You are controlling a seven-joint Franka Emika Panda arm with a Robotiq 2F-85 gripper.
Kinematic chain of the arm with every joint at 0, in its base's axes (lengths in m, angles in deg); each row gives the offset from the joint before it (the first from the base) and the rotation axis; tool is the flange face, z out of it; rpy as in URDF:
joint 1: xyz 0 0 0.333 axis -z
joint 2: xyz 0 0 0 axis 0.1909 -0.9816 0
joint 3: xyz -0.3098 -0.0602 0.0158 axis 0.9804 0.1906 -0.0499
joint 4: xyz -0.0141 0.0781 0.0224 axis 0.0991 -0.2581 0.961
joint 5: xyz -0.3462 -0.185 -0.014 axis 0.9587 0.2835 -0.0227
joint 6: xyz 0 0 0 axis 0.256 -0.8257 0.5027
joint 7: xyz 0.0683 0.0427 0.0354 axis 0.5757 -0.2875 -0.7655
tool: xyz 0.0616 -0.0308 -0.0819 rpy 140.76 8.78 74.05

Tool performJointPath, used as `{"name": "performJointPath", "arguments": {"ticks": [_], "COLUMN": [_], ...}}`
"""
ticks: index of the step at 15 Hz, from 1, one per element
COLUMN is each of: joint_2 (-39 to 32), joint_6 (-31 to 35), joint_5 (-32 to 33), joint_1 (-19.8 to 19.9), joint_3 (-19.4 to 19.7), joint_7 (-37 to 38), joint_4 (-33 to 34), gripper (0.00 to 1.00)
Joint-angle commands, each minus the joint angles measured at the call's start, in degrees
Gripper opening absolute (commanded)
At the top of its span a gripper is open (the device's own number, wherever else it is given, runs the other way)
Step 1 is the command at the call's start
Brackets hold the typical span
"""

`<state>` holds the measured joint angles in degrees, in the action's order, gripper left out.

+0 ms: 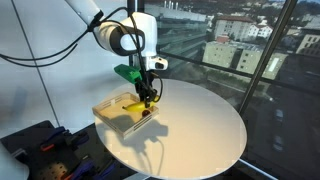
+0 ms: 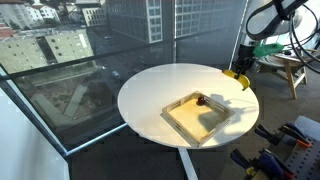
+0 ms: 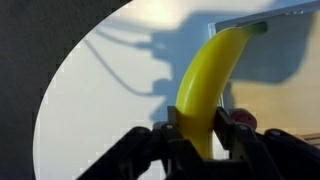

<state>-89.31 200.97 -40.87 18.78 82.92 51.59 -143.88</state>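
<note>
Gripper [image 1: 148, 98] in an exterior view: shut on banana [image 1: 145, 90], raised over table [image 1: 205, 130] near tray [image 1: 110, 118]. In an exterior view, small dark item [image 2: 201, 100] lies in tray [image 2: 180, 126]. Wrist view also shows fingers [image 3: 238, 124] pinching banana's [image 3: 208, 80] middle.

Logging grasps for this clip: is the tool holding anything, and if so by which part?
A yellow banana, pinched by the tool near its middle. Its greenish-tipped end sticks out free.

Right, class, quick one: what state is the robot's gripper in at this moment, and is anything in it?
Gripper: closed, holding a yellow banana between its fingers.
</note>
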Motion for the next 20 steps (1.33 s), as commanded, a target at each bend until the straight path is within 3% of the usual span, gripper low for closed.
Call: {"name": "performJointPath", "arguments": {"ticks": [1, 20], "joint_2": [-0.6, -5.0], "joint_6": [0.7, 2.5], "joint_5": [1.4, -0.4], "joint_1": [1.0, 3.8], "joint_3": [0.8, 2.8], "joint_7": [-1.1, -5.5], "joint_4": [0.5, 1.2], "gripper": [0.16, 0.16]}}
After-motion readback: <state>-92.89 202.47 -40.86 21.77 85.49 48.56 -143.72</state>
